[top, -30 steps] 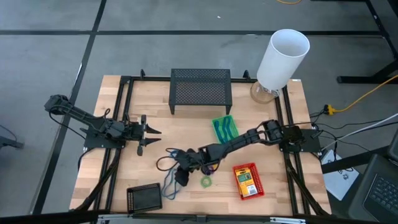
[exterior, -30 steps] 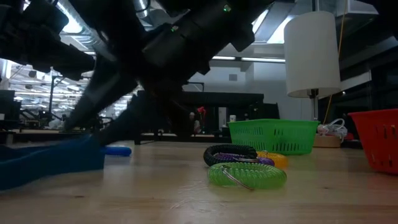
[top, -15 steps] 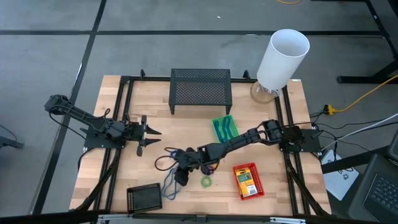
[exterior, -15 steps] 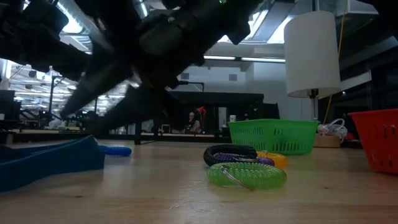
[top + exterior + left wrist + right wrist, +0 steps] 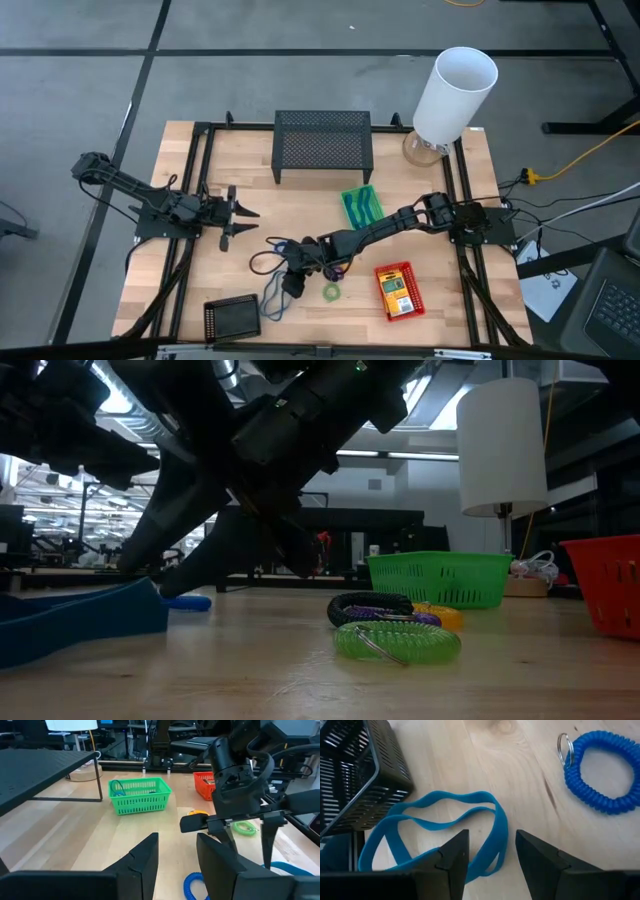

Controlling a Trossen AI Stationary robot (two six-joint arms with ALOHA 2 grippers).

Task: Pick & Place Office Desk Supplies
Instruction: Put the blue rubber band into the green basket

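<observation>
The right gripper point(image 5: 290, 283) is seen low over the front middle of the bench point(image 5: 300, 210), its fingers parted and nothing clamped between them. Directly beneath it, in the right wrist view, a thin blue band loop point(image 5: 440, 827) is laid flat on the wood, with the black basket point(image 5: 355, 775) touching or just beside the loop's far side and a blue coil ring point(image 5: 600, 775) well apart from it. From above, the black basket point(image 5: 231, 319) is placed at the front left corner, and a green coil ring point(image 5: 331, 292) is found just beside the right gripper. A red basket point(image 5: 399, 290) holding a yellow-and-green flat pack point(image 5: 397, 290) is set to the right of the ring, and a green basket point(image 5: 361, 207) is stood further back, near the black mesh stand point(image 5: 323, 143). The white cylinder point(image 5: 453, 93) is kept at the back right corner. The left gripper point(image 5: 243, 212) is held over the left side of the bench, fingers apart and empty.
</observation>
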